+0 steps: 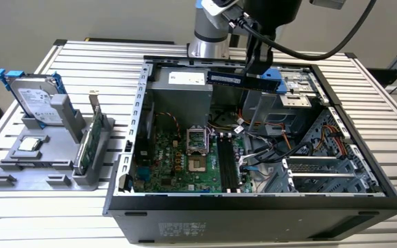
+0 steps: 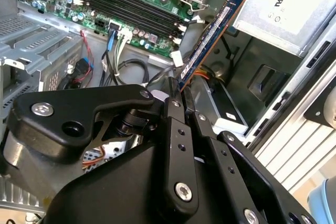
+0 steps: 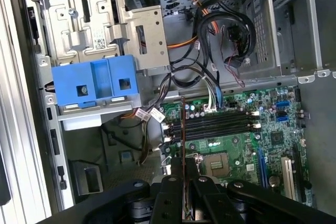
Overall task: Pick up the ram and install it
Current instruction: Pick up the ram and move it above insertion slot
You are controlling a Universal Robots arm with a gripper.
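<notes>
- Holding the ram (image 1: 234, 79) in mid-air, the gripper (image 1: 254, 70) has its fingers pressed onto the stick from above; it is pinched, not loose.
- Ram is level in the exterior view, long side running from that view's left to its right, over the back part of the open computer case (image 1: 254, 212).
- Ram hangs mostly to the right of the silver power supply (image 1: 181, 85) in the exterior view, touching nothing but the fingers.
- Second wrist view: ram (image 2: 210, 40) sticks out past the gripper (image 2: 178, 90), blue-edged with dark chips showing, clamped near its middle between the black fingers (image 2: 172, 103).
- First wrist view: ram (image 3: 182, 124) seen edge-on as a thin line rising from the gripper (image 3: 182, 169), over the motherboard (image 3: 236, 145).
- Memory slots (image 1: 227, 165) lie on the motherboard, well below the stick and crosswise to it; not seated yet.
- CPU socket (image 1: 195, 142) sits just beside the slots.
- Blue drive bracket (image 3: 94, 85) is fixed on the metal bay inside the case.
- Outside the case, on the exterior view's left, a grey holder (image 1: 40, 170) carries a hard drive (image 1: 36, 101) standing tilted and a green card (image 1: 88, 142) on edge.
- All of it rests on a slatted metal table (image 1: 47, 217).
</notes>
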